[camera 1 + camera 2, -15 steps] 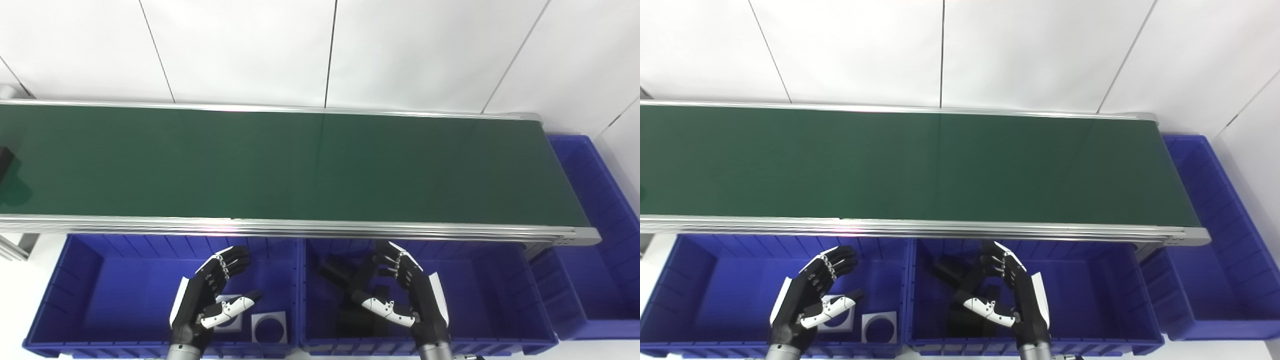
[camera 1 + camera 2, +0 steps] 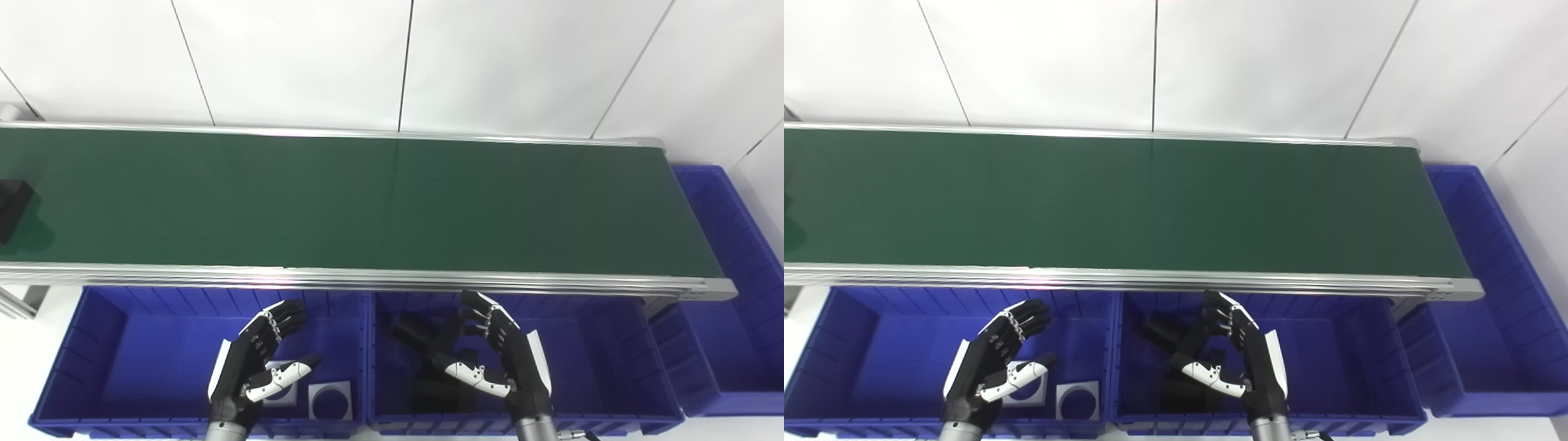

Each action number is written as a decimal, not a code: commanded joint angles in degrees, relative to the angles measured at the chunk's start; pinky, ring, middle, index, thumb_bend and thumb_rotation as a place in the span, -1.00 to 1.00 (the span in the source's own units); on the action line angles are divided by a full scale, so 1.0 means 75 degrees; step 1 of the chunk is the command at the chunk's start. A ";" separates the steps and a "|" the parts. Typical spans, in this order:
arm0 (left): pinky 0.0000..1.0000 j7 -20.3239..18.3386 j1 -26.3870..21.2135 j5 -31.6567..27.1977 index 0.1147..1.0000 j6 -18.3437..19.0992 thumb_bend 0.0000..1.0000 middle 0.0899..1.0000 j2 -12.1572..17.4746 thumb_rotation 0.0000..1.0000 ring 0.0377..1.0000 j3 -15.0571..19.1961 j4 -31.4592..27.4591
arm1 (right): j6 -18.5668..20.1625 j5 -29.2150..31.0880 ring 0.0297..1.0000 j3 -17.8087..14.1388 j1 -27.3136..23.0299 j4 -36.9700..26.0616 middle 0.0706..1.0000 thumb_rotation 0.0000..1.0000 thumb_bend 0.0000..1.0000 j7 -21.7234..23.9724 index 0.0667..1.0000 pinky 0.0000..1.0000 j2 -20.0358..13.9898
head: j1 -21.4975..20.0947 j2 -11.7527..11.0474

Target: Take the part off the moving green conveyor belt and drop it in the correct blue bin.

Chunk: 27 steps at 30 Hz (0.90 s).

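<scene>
Black part (image 2: pixel 12 205) on conveyor belt (image 2: pixel 367 202) cut off by left edge, shape unclear. Belt's left end out of frame. Far-right blue bin (image 2: pixel 735 306) cropped at right edge. Right hand (image 2: pixel 499 358) partly hides dark parts (image 2: pixel 416 334) in the middle bin (image 2: pixel 600 361), too dark to identify.

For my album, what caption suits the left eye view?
Both open hands wait over blue bins as a black part rides in.

nothing to read here from where i look: no text, labels, brands or numbers on anything.
</scene>
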 commanded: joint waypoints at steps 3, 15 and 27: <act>0.58 0.0024 -0.0113 0.0030 0.39 -0.0313 0.20 0.46 -0.0069 -1.00 0.45 -0.0028 -0.0095 | -0.0478 0.0059 0.49 0.0001 -0.0070 -0.0175 0.56 -0.77 0.36 0.0031 0.55 0.31 0.0000 | -0.0009 -0.0010; 0.58 -0.0085 -0.0059 -0.0126 0.39 -0.0310 0.20 0.47 -0.0175 -1.00 0.45 -0.0083 -0.0110 | -0.0482 0.0109 0.46 0.0186 -0.0120 -0.0168 0.56 -0.76 0.34 0.0081 0.56 0.29 -0.0159 | -0.0036 -0.0170; 0.58 -0.0162 -0.0128 -0.0367 0.40 -0.0304 0.15 0.48 -0.0134 -1.00 0.45 -0.0134 -0.0048 | -0.0484 0.0184 0.47 0.0229 -0.0203 -0.0128 0.55 -0.75 0.35 0.0078 0.55 0.29 -0.0145 | -0.0019 -0.0214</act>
